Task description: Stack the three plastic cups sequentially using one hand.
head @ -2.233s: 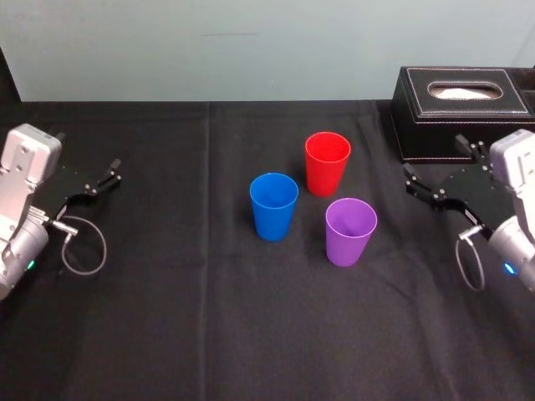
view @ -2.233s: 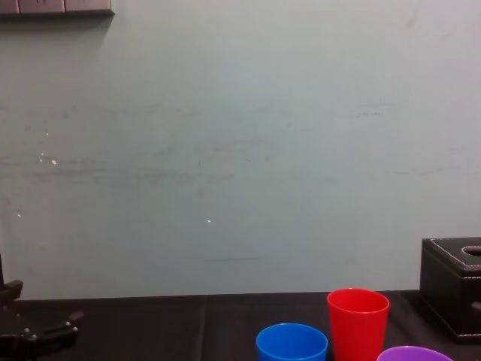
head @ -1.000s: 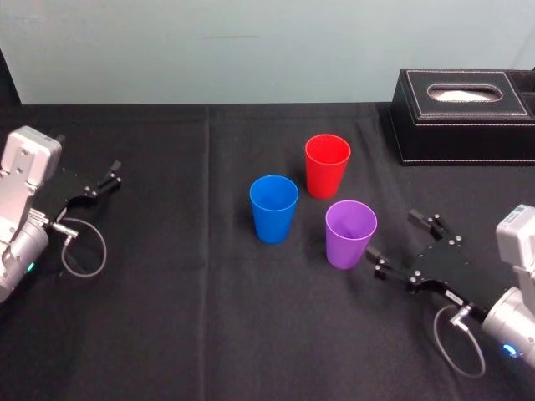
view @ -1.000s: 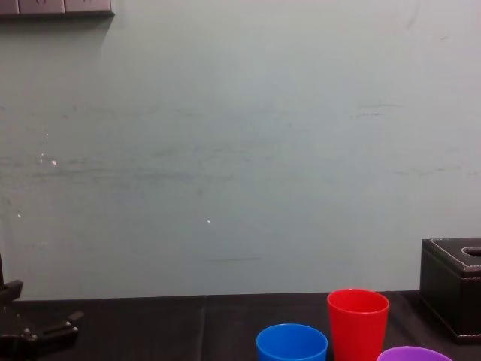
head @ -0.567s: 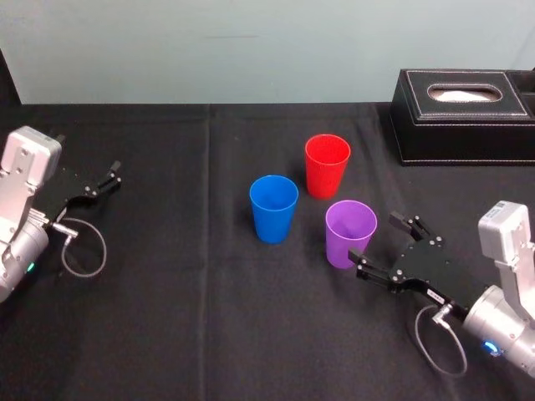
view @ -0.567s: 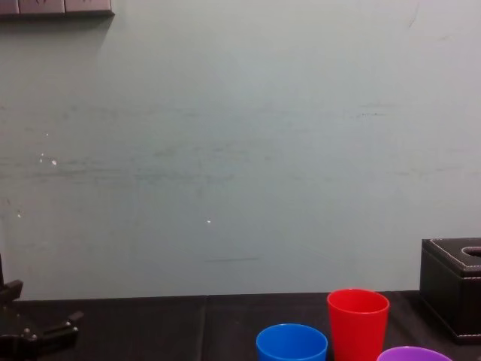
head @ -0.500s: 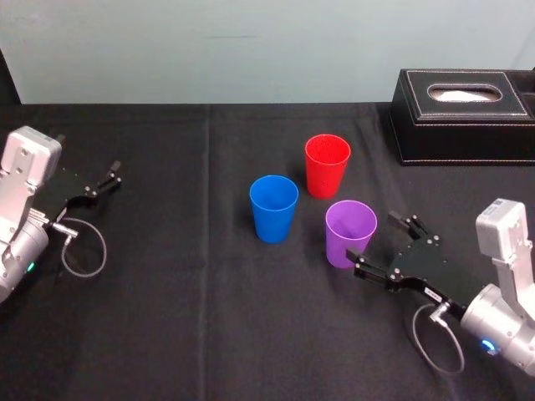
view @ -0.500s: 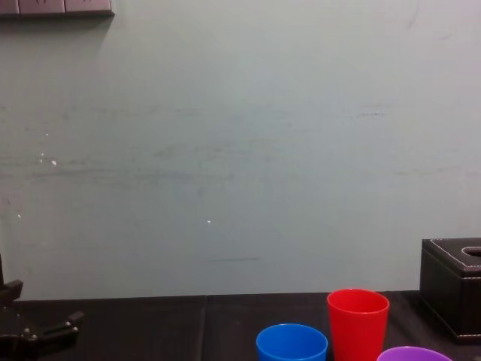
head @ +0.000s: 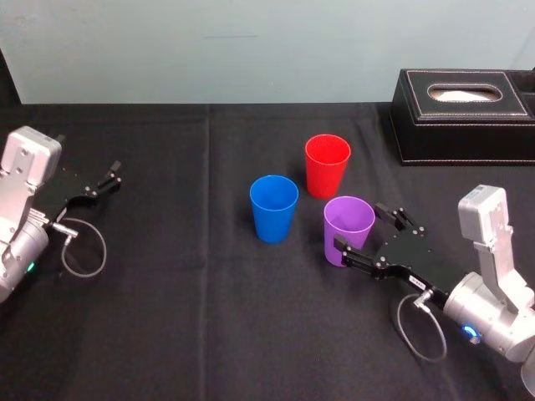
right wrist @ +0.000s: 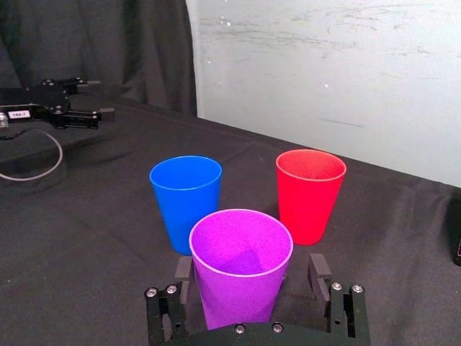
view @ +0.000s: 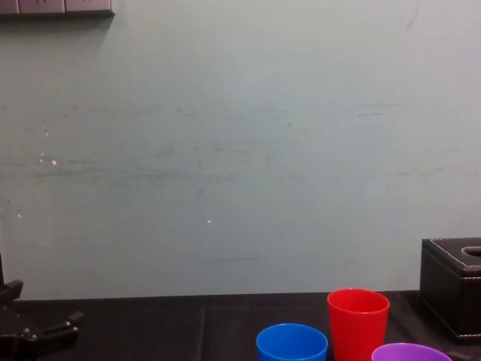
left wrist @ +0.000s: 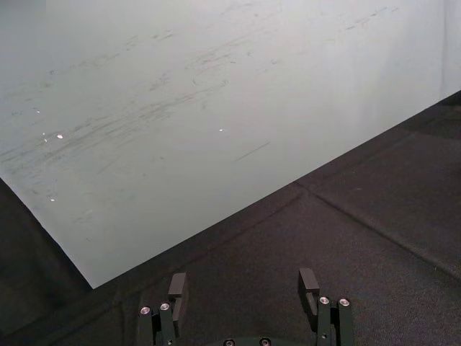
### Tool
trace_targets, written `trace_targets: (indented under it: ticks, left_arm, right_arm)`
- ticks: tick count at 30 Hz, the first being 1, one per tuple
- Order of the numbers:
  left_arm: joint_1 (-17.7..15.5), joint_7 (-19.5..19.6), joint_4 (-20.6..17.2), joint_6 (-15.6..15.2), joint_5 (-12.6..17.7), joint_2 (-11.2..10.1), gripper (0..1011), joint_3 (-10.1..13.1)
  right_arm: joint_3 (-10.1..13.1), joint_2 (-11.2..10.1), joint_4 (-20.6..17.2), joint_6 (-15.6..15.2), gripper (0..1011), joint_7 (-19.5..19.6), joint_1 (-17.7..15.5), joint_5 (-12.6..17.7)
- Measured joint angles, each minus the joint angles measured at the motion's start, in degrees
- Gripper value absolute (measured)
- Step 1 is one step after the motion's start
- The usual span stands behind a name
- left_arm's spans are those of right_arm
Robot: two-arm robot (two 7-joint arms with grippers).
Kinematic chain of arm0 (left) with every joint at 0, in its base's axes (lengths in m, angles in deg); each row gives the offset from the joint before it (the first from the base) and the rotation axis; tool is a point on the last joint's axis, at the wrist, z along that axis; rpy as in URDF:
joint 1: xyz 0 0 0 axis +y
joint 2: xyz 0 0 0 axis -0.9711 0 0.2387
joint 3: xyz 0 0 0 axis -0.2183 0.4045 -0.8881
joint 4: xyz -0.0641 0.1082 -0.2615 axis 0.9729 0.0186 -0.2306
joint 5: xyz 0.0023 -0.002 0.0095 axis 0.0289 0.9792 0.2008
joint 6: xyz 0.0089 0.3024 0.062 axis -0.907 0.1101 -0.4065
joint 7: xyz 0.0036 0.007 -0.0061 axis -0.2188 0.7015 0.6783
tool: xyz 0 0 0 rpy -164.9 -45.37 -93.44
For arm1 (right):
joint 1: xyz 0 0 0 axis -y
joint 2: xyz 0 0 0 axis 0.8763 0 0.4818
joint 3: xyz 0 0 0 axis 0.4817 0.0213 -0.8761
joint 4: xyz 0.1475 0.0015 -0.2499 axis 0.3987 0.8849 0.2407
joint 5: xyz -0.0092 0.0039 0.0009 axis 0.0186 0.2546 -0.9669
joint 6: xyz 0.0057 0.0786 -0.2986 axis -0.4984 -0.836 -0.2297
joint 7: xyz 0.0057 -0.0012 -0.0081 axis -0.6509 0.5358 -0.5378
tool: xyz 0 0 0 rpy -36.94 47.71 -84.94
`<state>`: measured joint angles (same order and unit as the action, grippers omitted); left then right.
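Three plastic cups stand upright near the table's middle: red (head: 327, 164) farthest back, blue (head: 273, 207) to its front left, purple (head: 349, 225) to its front right. My right gripper (head: 361, 227) is low on the table at the purple cup's right, open, with one finger on each side of the cup. In the right wrist view the purple cup (right wrist: 241, 267) sits between the fingers of the gripper (right wrist: 251, 270), with a small gap showing on one side; blue (right wrist: 186, 198) and red (right wrist: 310, 191) stand beyond. My left gripper (head: 111, 174) rests open at the far left.
A black stitched tissue box (head: 464, 113) stands at the back right corner of the black cloth (head: 192, 317). A pale wall runs behind the table. The left gripper's fingers (left wrist: 307, 282) hold nothing.
My right gripper has moved left, down and back toward me until its fingers flank the purple cup, which has shifted slightly left. The left arm has stayed put.
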<state>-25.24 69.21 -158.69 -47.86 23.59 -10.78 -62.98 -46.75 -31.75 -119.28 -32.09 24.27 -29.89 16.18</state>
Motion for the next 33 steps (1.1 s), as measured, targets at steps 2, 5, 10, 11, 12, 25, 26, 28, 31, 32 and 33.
trace_targets:
  ticks: [2,5,10,11,12,25,26,28,31,32,33]
  left_arm:
    - [0.0,0.0,0.0,0.0,0.0,0.0,1004,0.0]
    - [0.0,0.0,0.0,0.0,0.0,0.0,1005,0.0]
    - [0.0,0.0,0.0,0.0,0.0,0.0,1005,0.0]
    - [0.0,0.0,0.0,0.0,0.0,0.0,1005,0.0]
    - [0.0,0.0,0.0,0.0,0.0,0.0,1005,0.0]
    - [0.0,0.0,0.0,0.0,0.0,0.0,1005,0.0]
    - [0.0,0.0,0.0,0.0,0.0,0.0,1005,0.0]
    - [0.0,0.0,0.0,0.0,0.0,0.0,1005,0.0]
    - [0.0,0.0,0.0,0.0,0.0,0.0,1005,0.0]
    - [0.0,0.0,0.0,0.0,0.0,0.0,1005,0.0]
    - [0.0,0.0,0.0,0.0,0.0,0.0,1005,0.0]
  right_arm:
    - [0.0,0.5,0.4,-0.1,1003,-0.1,0.4,-0.4]
    - [0.0,0.9,0.7,-0.3,1003,-0.3,0.7,-0.8]
    - [0.2,1.6,0.9,-0.5,1003,-0.8,0.9,-1.6]
    - [0.2,1.7,0.9,-0.5,1003,-0.9,0.9,-1.7]
    - [0.3,1.8,1.0,-0.6,1003,-1.0,0.9,-1.8]
    - [1.5,3.5,1.4,-0.7,1003,-2.2,0.6,-3.1]
    - [1.5,3.6,1.4,-0.7,1003,-2.3,0.6,-3.3]
    - [1.7,3.9,1.5,-0.6,1003,-2.5,0.6,-3.5]
    - [1.8,4.3,1.8,-0.3,1002,-2.7,0.7,-3.8]
    - [1.8,4.6,2.0,0.1,1003,-2.8,0.8,-4.1]
    - [1.9,4.7,2.1,0.2,1003,-2.9,0.9,-4.2]
